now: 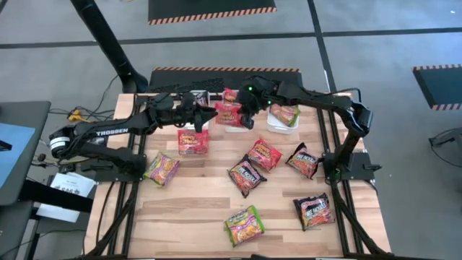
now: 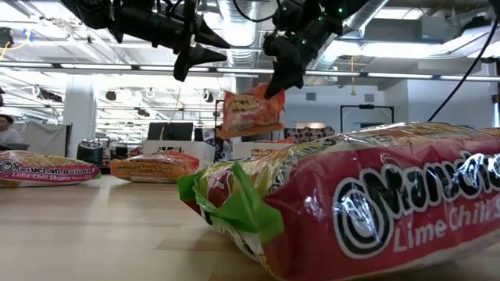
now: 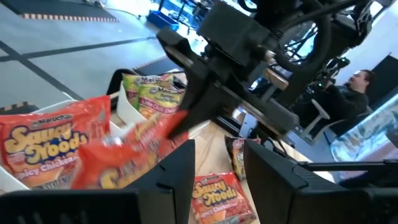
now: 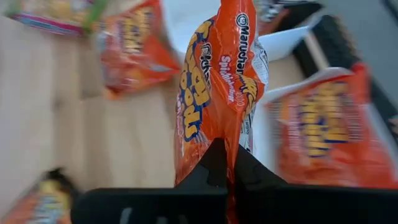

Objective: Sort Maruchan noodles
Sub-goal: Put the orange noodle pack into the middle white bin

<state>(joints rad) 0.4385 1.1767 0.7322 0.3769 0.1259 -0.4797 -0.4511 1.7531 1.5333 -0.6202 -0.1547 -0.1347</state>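
Note:
A red-orange Maruchan noodle packet point(image 2: 251, 111) hangs in the air over the table's far middle, with my right gripper point(image 2: 278, 81) shut on it. My left gripper point(image 1: 207, 113) stands open just left of that packet, level, with nothing between its fingers point(image 3: 175, 176). Behind them, a white bin point(image 1: 216, 96) holds a red packet point(image 1: 229, 94), and a second white bin point(image 1: 277, 126) holds a green packet point(image 1: 286, 113). Several more packets lie flat on the wooden table, among them a red one point(image 1: 193, 141) and a green one point(image 1: 245, 224). My right gripper pinches the red-orange packet's upper edge point(image 4: 219, 144) between its two fingers, near a corner. The fingers slant down from the table's right. The packet hangs below them, tilted, clear of the table and the bins.
Loose packets lie spread over the table: a pink-edged one point(image 1: 162, 169) at the left, a red one point(image 1: 264, 154) and dark ones point(image 1: 247, 175) point(image 1: 304, 159) point(image 1: 315, 211) in the middle and right. A person point(image 3: 357, 87) sits beyond the table.

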